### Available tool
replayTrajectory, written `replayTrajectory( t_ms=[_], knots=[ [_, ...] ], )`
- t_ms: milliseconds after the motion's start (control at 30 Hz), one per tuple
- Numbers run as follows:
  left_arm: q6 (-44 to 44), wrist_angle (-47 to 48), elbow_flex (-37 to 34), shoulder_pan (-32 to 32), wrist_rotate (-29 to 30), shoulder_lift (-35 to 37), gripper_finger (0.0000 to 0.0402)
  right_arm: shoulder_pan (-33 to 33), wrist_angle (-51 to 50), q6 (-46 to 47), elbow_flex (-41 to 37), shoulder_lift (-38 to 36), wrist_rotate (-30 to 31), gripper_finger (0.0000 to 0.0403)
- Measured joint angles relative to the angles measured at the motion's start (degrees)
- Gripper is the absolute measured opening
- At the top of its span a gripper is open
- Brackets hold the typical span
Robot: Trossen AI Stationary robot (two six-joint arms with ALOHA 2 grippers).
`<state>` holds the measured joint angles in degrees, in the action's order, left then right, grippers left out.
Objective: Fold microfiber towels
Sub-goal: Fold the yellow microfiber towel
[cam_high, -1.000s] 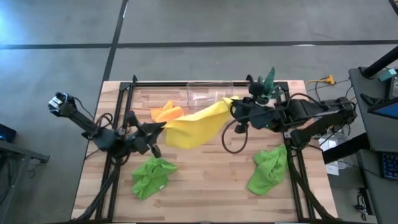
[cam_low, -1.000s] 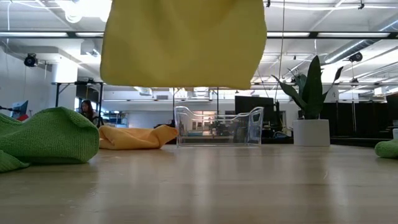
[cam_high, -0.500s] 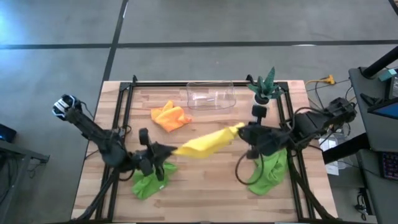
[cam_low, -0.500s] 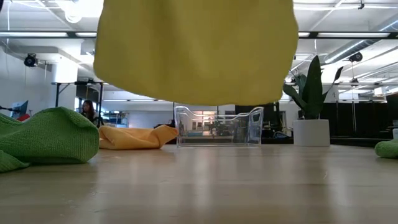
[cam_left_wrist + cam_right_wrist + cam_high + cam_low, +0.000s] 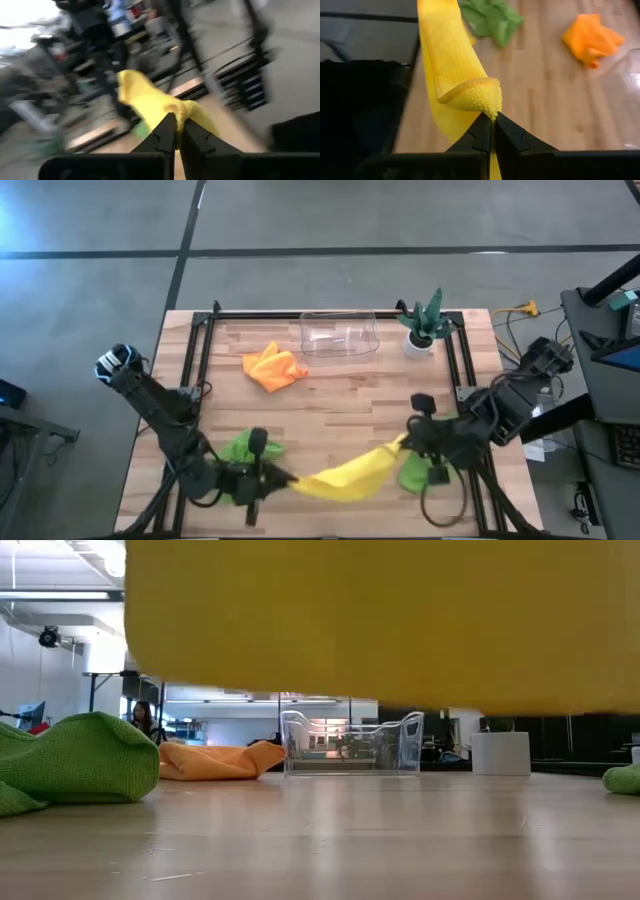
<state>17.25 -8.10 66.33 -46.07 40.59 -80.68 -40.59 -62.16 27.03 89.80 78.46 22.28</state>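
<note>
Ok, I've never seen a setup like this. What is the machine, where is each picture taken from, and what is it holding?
Two dark robot arms work at a wooden table. One camera looks down from above, one sits at table-top height, one rides on each wrist. The left gripper and the right gripper, fingers shut, each pinch an end of a yellow towel, stretched between them above the table's near edge. An orange towel, two crumpled green towels, a clear plastic bin and a potted plant sit on the table.
</note>
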Motion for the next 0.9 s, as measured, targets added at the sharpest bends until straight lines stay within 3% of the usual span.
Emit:
replayTrajectory(
  t_ms=[233, 400, 900],
  knots=[
    [-9.2, 1.2, 1.4, -0.9, -7.1, -0.5, 0.0, -5.0, 3.9, 2.7, 0.0, 2.9, -1.7, 0.0009],
    [-11.2, 1.5, -0.8, -0.8, -7.3, -0.5, 0.0, -5.7, 4.4, 3.0, 0.0, 6.4, -1.8, 0.0009],
    [-20.0, 1.0, -12.2, 6.0, -7.4, -0.5, 0.0, 1.8, 3.5, 5.1, -4.4, 14.4, -4.3, 0.0009]
  ],
)
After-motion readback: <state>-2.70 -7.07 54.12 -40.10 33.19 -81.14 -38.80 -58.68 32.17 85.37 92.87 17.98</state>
